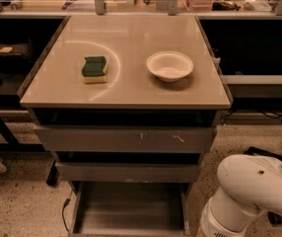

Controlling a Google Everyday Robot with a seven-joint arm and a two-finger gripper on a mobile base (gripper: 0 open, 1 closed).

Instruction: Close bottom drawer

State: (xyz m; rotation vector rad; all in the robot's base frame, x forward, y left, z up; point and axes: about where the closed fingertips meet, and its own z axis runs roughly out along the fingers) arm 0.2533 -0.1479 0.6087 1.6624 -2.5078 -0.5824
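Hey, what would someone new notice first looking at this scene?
The white robot arm bulks at lower right, its tool out of view. The bottom drawer stands pulled open below the upper drawers, and a green sponge and white bowl sit apart on the tabletop.

dim warm light | glare arc on tabletop (pixel 131 85) | gripper below frame

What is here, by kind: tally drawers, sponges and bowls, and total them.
Drawers: 3: top drawer, middle drawer, bottom drawer
Sponge: 1
Bowl: 1
Total: 5
The gripper is out of view; only the arm shows at lower right.
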